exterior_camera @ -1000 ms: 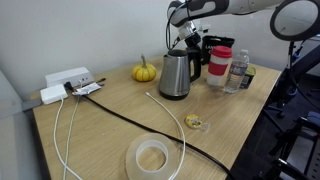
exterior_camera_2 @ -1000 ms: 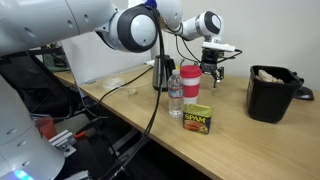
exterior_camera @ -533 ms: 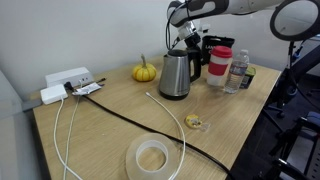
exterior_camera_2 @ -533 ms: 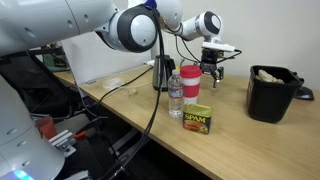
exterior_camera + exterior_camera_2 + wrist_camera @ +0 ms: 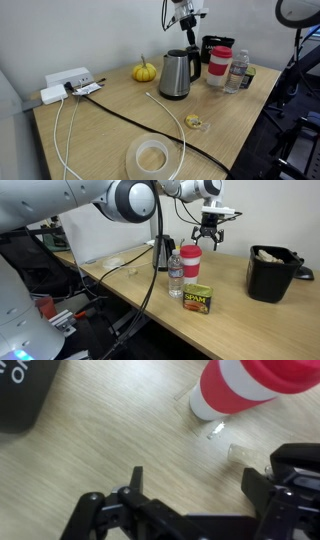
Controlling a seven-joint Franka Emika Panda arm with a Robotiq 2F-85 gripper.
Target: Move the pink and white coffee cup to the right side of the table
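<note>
A light wooden table (image 5: 105, 125) fills most of an exterior view, set against a plain pale wall. Its bare middle is crossed by a black cable (image 5: 120, 118), with a roll of tape (image 5: 150, 157) near the bottom edge of the frame.

The things crowd the upper right corner: a kettle (image 5: 175, 74), a black bin (image 5: 211, 46) behind it, and the cup (image 5: 220, 66) just beside a clear bottle (image 5: 238, 72), close to the table's right edge in the frame.

In an exterior view the cup (image 5: 190, 260) has open wood to its right, up to a black bin (image 5: 270, 272). A can (image 5: 197, 300) lies near the front edge.

The cup is tall and tapered, with a red-pink lid, a white band and a red-pink sleeve. It stands upright, long axis vertical, lid up.

The gripper (image 5: 210, 238) hangs above the table with nothing in it – in the wrist view its fingers (image 5: 135, 485) are spread wide over bare wood. There the cup (image 5: 245, 385) sits in the upper right of the frame and the bin (image 5: 22, 395) in the upper left.
</note>
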